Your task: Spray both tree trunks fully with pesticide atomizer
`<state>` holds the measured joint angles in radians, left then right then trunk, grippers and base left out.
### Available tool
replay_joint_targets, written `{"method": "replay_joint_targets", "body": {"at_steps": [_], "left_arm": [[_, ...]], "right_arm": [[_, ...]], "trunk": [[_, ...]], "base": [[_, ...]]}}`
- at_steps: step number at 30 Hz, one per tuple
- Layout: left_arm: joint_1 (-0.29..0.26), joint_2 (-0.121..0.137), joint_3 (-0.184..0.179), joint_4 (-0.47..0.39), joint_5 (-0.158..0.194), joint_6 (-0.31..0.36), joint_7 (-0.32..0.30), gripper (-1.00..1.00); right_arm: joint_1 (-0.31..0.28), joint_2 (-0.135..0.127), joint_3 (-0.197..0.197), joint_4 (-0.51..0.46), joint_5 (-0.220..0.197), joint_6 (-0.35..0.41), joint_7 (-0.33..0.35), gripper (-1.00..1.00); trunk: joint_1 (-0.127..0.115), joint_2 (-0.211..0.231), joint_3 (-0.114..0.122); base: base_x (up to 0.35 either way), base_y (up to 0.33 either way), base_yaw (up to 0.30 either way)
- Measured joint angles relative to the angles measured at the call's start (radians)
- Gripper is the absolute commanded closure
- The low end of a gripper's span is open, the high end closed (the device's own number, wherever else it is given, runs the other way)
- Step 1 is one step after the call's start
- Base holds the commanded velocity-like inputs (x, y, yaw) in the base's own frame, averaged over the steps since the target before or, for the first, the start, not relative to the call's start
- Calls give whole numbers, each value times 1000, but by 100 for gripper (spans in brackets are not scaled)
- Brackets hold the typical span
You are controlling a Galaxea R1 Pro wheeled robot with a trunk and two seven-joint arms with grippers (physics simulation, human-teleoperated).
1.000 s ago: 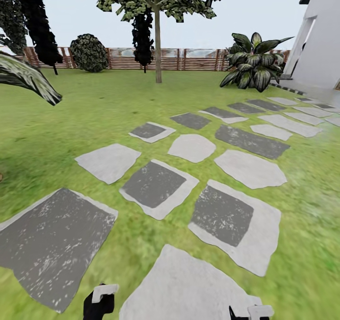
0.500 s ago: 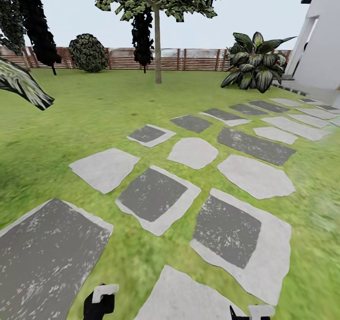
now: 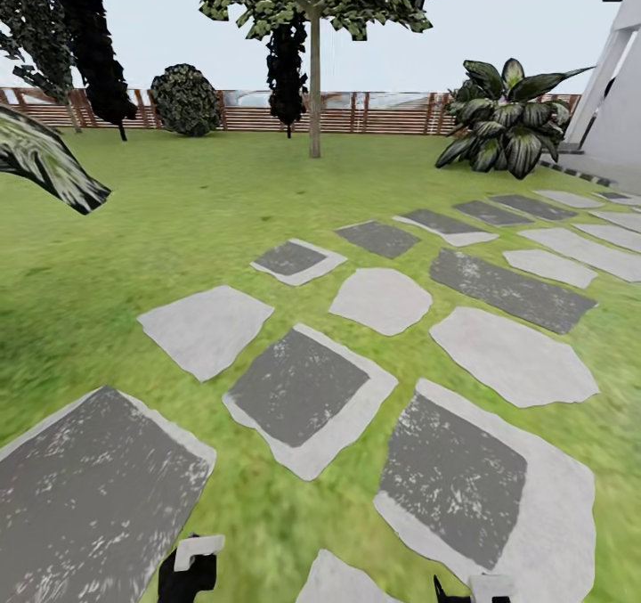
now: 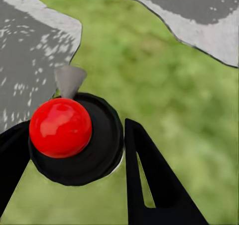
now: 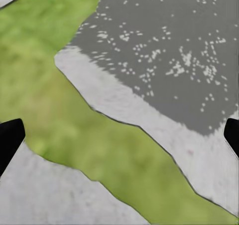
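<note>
Green lawn [image 3: 178, 220] is spreading wide to a slatted wooden fence [image 3: 392, 113], with grey stepping stones [image 3: 307, 389] lying flat across it toward the white house [image 3: 619, 95]. One tree [image 3: 314, 69] is standing ahead on open grass, beside a broad-leaved plant [image 3: 507, 118]. The left gripper [image 4: 69, 150] is clasping the pesticide atomizer [image 4: 64, 130]; the right gripper [image 5: 119, 135] is hanging spread apart.

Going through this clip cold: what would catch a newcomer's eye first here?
Probably the glossy red top of the pesticide atomizer, sitting between the left gripper's dark fingers in the left wrist view. In the head view, grey stepping stones run across the lawn toward a slim-trunked tree before the slatted fence.
</note>
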<state>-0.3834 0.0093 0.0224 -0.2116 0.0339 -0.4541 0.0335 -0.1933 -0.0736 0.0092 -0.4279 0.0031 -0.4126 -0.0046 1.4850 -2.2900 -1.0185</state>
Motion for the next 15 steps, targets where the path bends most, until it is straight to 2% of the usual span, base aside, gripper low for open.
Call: {"method": "replay_joint_targets", "body": {"at_steps": [15], "left_arm": [[0,1,0,0,-2,0,0,100]], "right_arm": [[0,0,3,2,0,0,0,-100]], "trunk": [[0,0,0]], "base": [[341,0,1]]}}
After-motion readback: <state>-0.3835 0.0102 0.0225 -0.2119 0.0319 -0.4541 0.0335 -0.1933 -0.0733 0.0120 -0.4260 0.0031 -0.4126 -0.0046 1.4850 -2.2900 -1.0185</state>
